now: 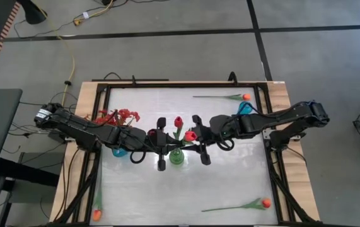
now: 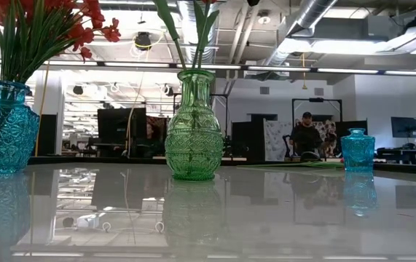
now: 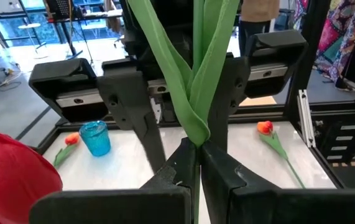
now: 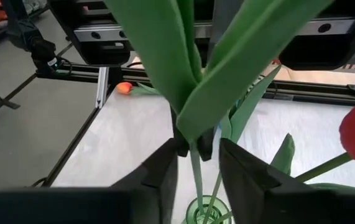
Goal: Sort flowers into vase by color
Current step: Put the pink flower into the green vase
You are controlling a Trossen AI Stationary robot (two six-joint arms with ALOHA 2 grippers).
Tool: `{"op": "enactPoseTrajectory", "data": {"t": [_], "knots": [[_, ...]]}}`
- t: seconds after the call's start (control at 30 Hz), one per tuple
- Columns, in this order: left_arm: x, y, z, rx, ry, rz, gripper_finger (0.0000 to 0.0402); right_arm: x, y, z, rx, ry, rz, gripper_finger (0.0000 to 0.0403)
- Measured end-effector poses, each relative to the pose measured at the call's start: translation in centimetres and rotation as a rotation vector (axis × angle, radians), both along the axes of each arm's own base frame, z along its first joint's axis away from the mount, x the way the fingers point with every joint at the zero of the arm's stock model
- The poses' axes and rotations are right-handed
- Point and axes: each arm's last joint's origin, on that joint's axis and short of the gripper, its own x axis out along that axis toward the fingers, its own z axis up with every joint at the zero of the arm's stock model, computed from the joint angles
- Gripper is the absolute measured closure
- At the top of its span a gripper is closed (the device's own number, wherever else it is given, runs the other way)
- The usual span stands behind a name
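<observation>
A green glass vase stands mid-table. Two red tulips show above it, and green stems run down into its mouth. My left gripper is shut on one tulip's stem just above the vase. My right gripper faces it from the right and is open. Its fingers stand on either side of the same stem without touching it. A blue vase holds red sprays. Neither gripper shows in the low view. My left gripper pinches a tulip's green stem between its two fingers, just below where the leaves branch off. The fingers come level from the table's left and lie across the stem. The stem stands upright, and its lower end goes down into the green vase's mouth.
A small blue vase stands right of centre, toward the far edge. Orange tulips lie flat at the far right, the near right and the near-left corner. Black frame rails border the white tabletop. A person is in the room beyond.
</observation>
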Motion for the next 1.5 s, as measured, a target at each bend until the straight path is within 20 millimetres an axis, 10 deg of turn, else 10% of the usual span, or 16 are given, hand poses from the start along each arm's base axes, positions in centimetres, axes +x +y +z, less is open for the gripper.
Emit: {"op": "enactPoseTrajectory", "data": {"t": [0.37, 0.7, 1.5], "knots": [[0.0, 0.1, 0.0, 0.01, -0.001, 0.042, 0.0387, 0.0, 0.0, -0.1, -0.001, 0.011, 0.003, 0.0359], [-1.0, 0.4, 0.8, -0.016, -0.003, 0.043, 0.0299, 0.0, -0.3, -0.1, -0.006, 0.012, 0.003, 0.0374], [-13.2, 3.4, 12.2, -0.135, -0.487, -0.091, 0.0268, 1.4, -1.4, -1.5, -0.047, 0.031, -0.031, 0.0373]]}}
